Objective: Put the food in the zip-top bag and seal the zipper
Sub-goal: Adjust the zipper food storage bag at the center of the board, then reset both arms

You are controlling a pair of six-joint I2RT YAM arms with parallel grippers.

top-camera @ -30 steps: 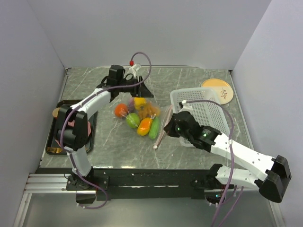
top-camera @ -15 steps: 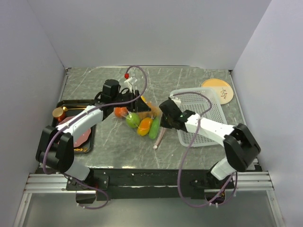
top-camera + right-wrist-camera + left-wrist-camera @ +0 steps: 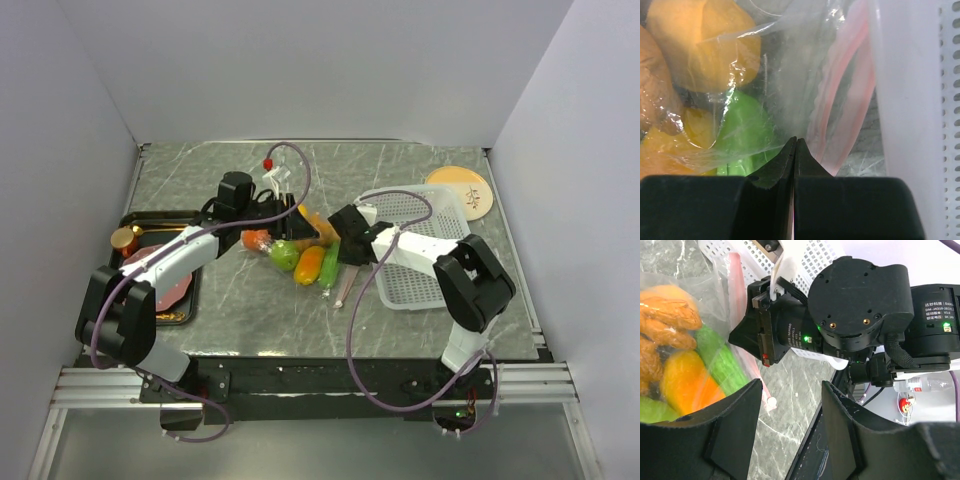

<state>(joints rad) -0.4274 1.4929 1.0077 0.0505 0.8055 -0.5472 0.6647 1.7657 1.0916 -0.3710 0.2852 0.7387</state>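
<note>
The bag lies on its side in the middle of the tabletop, just left of the white basket. It is clear, crinkled plastic, and the food shows through it in a packed clump: a red-orange tomato, a green lime, an orange mango and a long green cucumber at the near right. In the right wrist view the film is glossy and creased over a yellow piece and a bright green one. The zipper, a thin pale pink strip, runs along the bag's right edge beside the basket wall. It ends nearest the arms in a small whitish tip lying on the tabletop.

The left hand is at the far side of the bag, fingers apart with the right hand and some tabletop showing between them; it grips nothing. The right hand is at the bag's right side, fingers pressed together with no gap. The film reaches their tips, but I cannot tell whether a fold is caught there.
</note>
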